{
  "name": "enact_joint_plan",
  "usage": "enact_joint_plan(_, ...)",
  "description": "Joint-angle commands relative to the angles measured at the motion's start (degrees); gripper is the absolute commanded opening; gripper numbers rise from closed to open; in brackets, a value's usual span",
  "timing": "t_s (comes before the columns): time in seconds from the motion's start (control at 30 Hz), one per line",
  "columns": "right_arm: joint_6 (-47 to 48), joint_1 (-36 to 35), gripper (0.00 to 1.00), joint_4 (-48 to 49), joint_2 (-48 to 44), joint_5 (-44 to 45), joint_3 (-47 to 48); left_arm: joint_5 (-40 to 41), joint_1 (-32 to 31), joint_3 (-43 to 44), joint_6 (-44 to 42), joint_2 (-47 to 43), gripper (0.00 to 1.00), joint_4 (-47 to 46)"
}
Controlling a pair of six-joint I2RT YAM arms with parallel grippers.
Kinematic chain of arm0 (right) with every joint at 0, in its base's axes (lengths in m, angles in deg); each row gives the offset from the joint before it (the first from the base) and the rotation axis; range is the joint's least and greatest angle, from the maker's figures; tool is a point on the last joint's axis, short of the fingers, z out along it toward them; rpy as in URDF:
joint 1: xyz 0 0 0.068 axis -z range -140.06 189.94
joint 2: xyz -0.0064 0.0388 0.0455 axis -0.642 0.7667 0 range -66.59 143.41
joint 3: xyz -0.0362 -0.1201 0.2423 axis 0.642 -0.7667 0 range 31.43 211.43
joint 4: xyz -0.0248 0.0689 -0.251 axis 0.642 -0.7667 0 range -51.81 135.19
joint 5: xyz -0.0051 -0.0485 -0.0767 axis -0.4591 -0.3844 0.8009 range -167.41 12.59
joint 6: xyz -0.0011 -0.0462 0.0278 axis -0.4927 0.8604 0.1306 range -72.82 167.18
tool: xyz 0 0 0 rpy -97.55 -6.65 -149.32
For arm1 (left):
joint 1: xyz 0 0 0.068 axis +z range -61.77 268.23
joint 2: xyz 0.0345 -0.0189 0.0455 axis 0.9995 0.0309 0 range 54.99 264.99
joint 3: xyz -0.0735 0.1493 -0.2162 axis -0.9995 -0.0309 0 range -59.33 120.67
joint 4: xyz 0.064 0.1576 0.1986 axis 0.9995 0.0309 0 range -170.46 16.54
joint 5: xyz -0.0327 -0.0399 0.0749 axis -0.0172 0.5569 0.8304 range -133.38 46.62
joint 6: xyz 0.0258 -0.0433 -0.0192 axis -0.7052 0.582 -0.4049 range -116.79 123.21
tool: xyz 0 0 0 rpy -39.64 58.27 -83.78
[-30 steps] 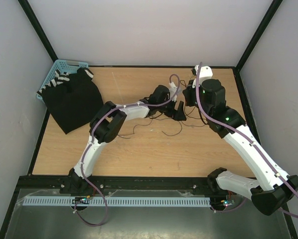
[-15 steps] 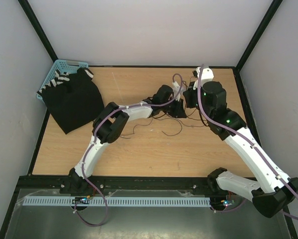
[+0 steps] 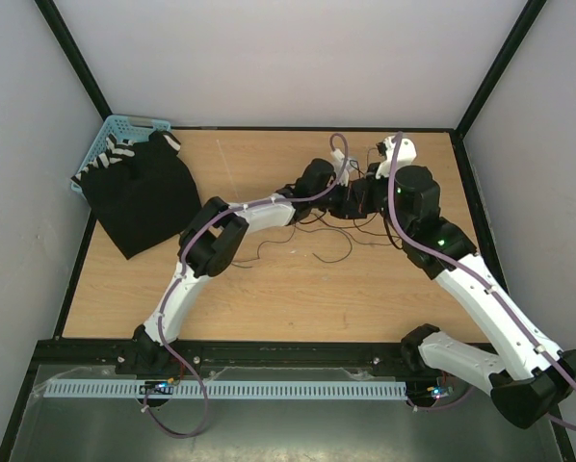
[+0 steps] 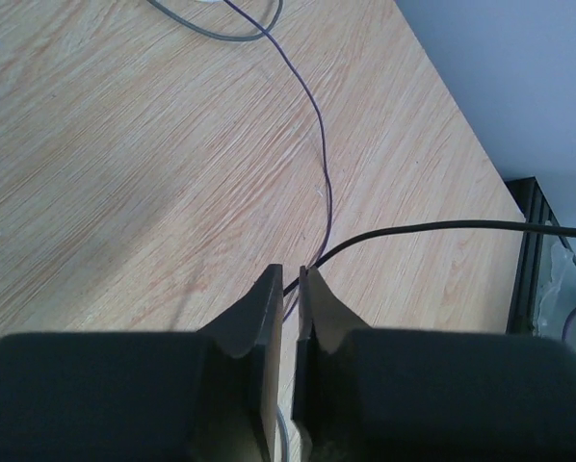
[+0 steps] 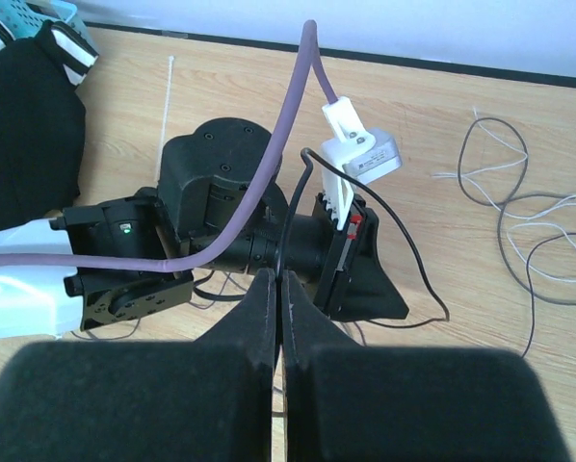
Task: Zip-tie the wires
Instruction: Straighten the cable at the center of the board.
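Your left gripper (image 4: 290, 281) has its jaws pinched on a black strand of the wires (image 4: 442, 228) trailing right over the worktop (image 4: 124, 192); a thin purple strand (image 4: 325, 164) runs ahead.

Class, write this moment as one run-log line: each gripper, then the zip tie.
left gripper: shut on wires | right gripper: shut on wires | zip tie: lying loose near black cloth, not held

The wires (image 3: 319, 237), thin, black and curling, sprawl in a loose tangle on the wood at mid-frame. The zip tie (image 5: 168, 101), a straight white strip, lies flat at upper left.
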Motion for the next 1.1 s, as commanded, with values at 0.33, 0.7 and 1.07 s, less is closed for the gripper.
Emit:
enact_joint_plan(0.33,3.9,-0.2,0.0,3.1,-1.2,0.3,-1.5,0.0,9.7,-22.0,3.8,-20.3,0.65,-5.4)
enact_joint_plan(0.7,-1.0,-0.2,0.0,3.2,2.4,2.3,-1.2,-10.0,13.5,-36.0,7.8,-41.2,0.71,-7.4)
enact_joint_plan(1.07,-5.6,-0.2,0.0,5.9,4.4,1.6,-1.3,-9.2,4.5,-37.6,1.7,-48.1,0.75,-8.4)
